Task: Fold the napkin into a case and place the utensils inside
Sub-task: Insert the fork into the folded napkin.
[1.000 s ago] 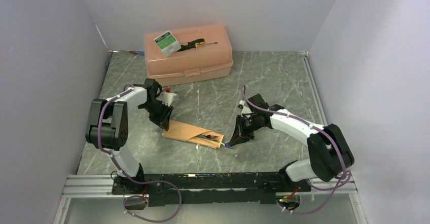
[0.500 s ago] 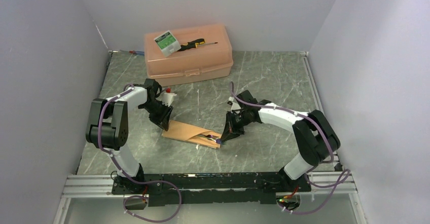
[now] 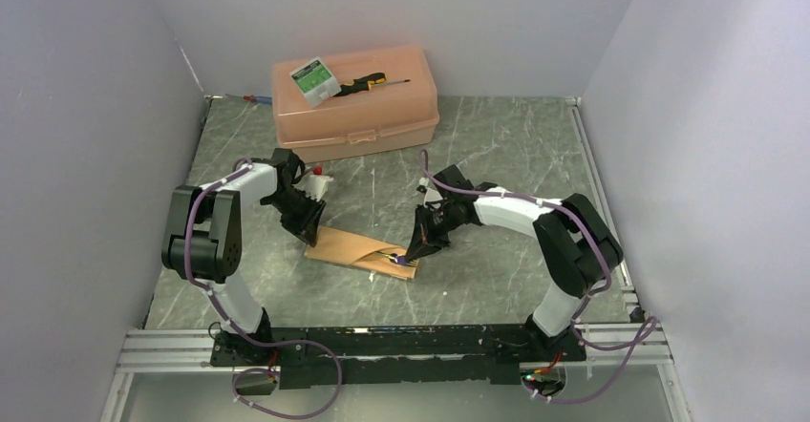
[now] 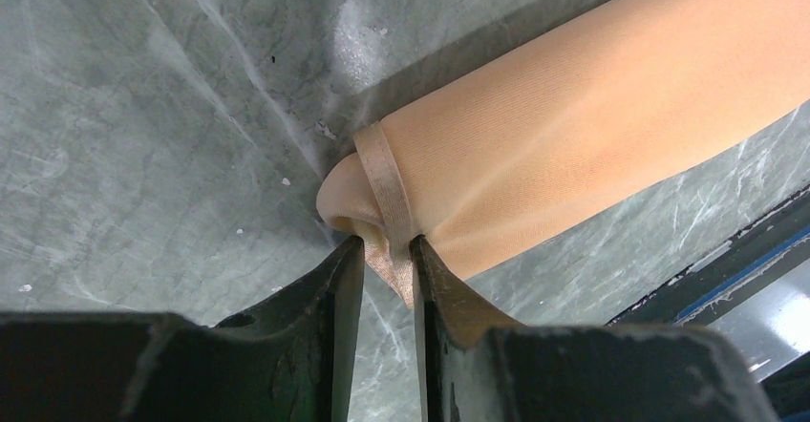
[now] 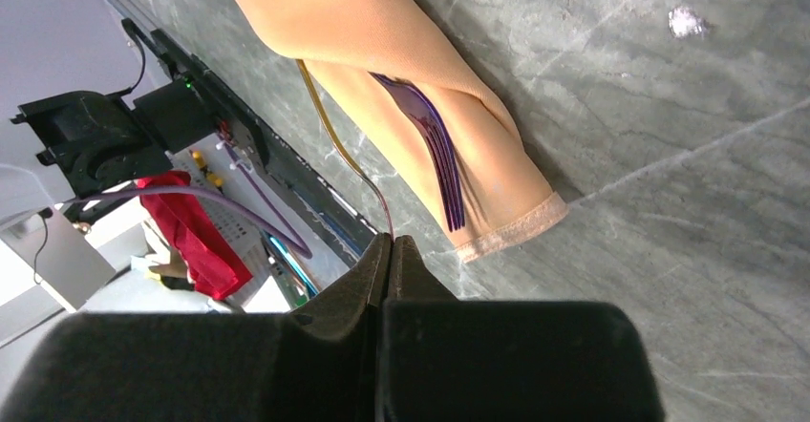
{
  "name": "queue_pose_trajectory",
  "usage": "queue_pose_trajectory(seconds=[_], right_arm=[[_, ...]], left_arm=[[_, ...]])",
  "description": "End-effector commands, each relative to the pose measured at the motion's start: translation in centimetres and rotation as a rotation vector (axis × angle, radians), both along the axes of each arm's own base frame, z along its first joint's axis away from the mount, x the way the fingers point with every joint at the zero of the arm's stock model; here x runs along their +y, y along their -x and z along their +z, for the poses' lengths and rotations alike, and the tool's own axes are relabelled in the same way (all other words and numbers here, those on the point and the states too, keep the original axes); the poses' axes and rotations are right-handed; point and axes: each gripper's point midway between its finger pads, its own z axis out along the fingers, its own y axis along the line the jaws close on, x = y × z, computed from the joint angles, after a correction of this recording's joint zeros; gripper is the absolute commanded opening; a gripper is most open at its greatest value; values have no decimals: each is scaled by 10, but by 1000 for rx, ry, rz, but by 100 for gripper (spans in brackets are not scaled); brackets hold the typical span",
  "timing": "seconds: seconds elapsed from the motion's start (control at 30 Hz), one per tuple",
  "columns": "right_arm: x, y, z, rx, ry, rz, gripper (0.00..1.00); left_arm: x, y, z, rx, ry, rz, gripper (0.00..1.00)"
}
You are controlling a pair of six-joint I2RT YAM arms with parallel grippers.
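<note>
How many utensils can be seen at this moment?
2: a fork tucked in the case, tines sticking out, and a slim utensil pinched by the right gripper. More may be hidden inside.

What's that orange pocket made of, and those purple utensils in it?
The case looks like soft woven cloth, slightly satiny: it puckers and has a stitched hem. The utensils look like polished metal with an iridescent purple coating, judging by the sharp glints.

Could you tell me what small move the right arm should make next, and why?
Probably ease the right gripper a little toward the case, sliding its slim utensil deeper: much of it lies outside the pocket, beside the fork, while the left gripper pinches the far end.
</note>
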Motion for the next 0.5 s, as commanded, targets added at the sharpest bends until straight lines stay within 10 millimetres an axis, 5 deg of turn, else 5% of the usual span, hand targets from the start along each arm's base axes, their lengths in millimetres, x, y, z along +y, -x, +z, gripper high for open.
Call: queue_pose_trajectory(seconds=[0.0,0.37,0.47], right_arm=[[14,-15,3,-48,-24,22,0],[24,-17,-9,-34,-16,68,0],[24,-17,-12,-32,-12,72,15]], left_arm=[[1,2,0,14,-1,-15,30],[2,2,1,15,-2,-19,29],[3,2,2,14,-6,-17,28]])
